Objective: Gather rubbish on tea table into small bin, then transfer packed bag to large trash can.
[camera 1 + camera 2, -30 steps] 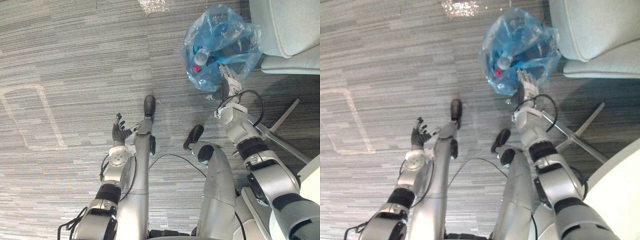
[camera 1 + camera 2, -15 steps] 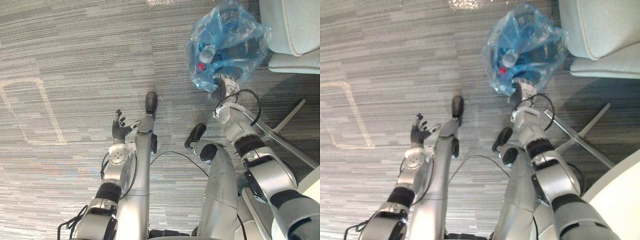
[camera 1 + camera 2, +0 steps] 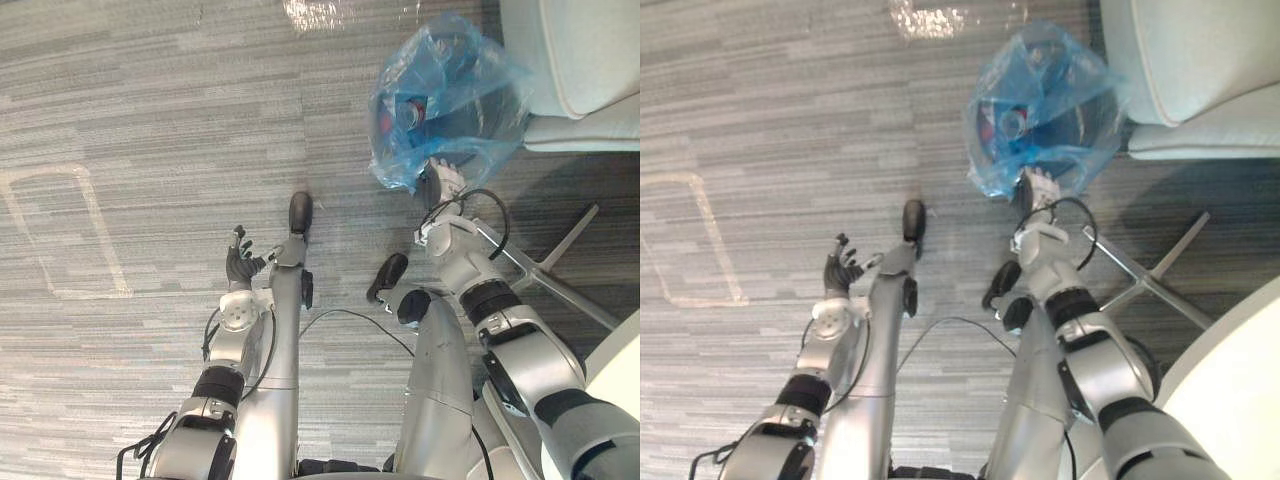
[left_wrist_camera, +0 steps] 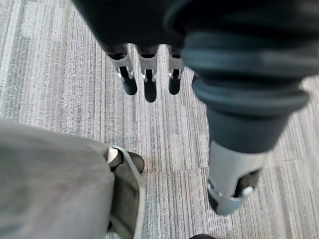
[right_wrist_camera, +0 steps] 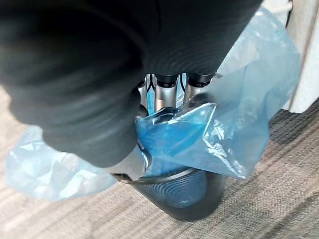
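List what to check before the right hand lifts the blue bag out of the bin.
1. Right hand at blue bag rim: ok, fingers reach into a fold.
2. Grip closed on bag: cannot tell, fingertips hidden by plastic.
3. Bag seated in small bin: ok, draped over its rim.
4. Left hand free: ok, open above carpet.
5. Clearance from armchair: cannot tell, it stands close beside the bin.
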Motion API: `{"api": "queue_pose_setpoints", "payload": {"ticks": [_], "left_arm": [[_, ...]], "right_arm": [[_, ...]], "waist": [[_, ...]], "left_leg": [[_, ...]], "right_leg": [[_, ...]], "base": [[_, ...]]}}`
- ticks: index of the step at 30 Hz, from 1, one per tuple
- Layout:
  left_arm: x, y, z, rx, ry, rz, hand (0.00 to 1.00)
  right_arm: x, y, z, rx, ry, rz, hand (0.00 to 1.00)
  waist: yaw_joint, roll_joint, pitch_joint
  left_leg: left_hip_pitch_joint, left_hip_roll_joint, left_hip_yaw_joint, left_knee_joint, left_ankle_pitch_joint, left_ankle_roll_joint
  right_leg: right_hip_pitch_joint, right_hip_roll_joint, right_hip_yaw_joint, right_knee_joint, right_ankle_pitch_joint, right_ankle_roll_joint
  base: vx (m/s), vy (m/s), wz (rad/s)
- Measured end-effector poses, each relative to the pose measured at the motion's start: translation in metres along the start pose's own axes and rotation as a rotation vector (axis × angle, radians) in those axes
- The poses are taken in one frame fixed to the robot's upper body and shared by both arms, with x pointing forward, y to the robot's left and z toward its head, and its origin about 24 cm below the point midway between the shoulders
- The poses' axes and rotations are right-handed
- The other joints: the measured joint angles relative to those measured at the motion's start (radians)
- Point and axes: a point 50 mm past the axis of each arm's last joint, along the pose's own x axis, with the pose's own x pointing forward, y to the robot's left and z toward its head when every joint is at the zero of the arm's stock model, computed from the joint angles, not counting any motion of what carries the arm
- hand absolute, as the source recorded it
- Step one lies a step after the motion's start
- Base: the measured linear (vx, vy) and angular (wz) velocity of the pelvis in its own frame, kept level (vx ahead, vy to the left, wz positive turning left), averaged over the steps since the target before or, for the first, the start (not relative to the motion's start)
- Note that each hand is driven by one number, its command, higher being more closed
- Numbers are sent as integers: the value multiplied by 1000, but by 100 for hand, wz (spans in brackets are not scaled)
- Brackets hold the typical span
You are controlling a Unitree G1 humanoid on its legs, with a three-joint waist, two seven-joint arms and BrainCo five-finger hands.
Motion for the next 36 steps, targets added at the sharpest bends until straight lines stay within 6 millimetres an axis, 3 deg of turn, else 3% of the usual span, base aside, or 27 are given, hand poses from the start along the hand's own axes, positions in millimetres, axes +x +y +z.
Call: {"api": "queue_pose_setpoints", "payload": {"ticks": [3, 5, 11, 16, 21, 27, 30, 36], "left_arm": [[0, 0, -1, 5, 4, 0, 0], [-1, 1, -7, 29, 35, -1, 0], [-18, 11, -40, 88, 146, 3, 0], [-28, 14, -55, 132, 200, -19, 0], [-41, 19, -73, 191, 257, -44, 0], [-65, 24, -105, 290, 370, -91, 0], [-80, 28, -122, 338, 447, -126, 0], [-96, 41, -136, 390, 505, -127, 0]], "right_arm": [[-5, 6, 0, 17, 3, 16, 100], [-11, 12, 4, 55, 0, 25, 100], [-33, 30, 17, 134, -39, 58, 100], [-58, 42, 11, 176, -26, 106, 100], [-83, 57, 17, 250, -40, 169, 100], [-120, 83, 17, 319, -11, 307, 100], [-128, 87, 12, 322, -2, 339, 100], [-137, 91, 6, 329, 6, 394, 100]], "waist": [[1, 0, 0], [0, 0, 0], [-8, -2, -1], [-10, -7, -5], [-15, -31, -24], [-21, -79, -104], [-28, -83, -147], [-48, -84, -193]], "left_leg": [[16, 7, 9, -13, 20, 13], [52, 11, 14, -22, 28, 3], [254, 27, 40, -126, 21, 4], [397, 26, 47, -191, 38, 1], [562, 24, 64, -272, 38, 1], [733, 25, 65, -386, 46, -9], [807, 32, 65, -466, 67, -13], [939, 39, 91, -577, 102, -18]], "right_leg": [[13, 1, -2, -5, 4, -2], [52, 5, -6, -21, 7, -3], [244, 27, -10, -135, 33, 2], [400, 32, -31, -221, 48, 12], [561, 41, -35, -315, 62, 22], [737, 69, -48, -457, 89, 35], [812, 98, -47, -558, 128, 40], [947, 132, -34, -714, 196, 54]], "base": [[-57, -11, 2], [-20, 1, 0], [7, -11, -8], [77, -3, 5], [82, -28, -3], [94, -35, 0], [107, -9, -10], [93, 11, -14]]}}
